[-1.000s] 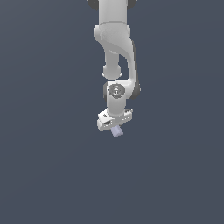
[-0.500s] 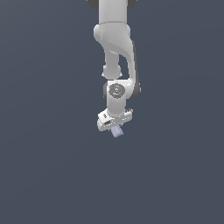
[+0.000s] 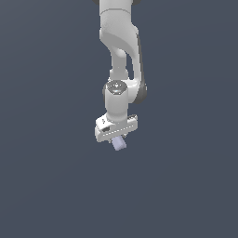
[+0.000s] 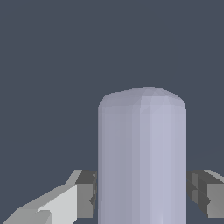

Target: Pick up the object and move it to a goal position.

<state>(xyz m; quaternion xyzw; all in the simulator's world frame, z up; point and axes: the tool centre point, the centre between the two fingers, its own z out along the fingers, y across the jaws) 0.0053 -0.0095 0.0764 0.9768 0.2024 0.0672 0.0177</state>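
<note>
Gripper (image 3: 118,139) clamped on the object (image 3: 119,143) (pale lavender block), fingers (image 4: 85,194) pressed to both its sides in the wrist view. Block poking out below the white hand toward 5 o'clock in the exterior view, against plain dark background.

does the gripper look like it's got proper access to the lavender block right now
Likely yes: the gripper already looks shut on the lavender block, with a finger pad against each side in the wrist view. Nothing else shows near it.
</note>
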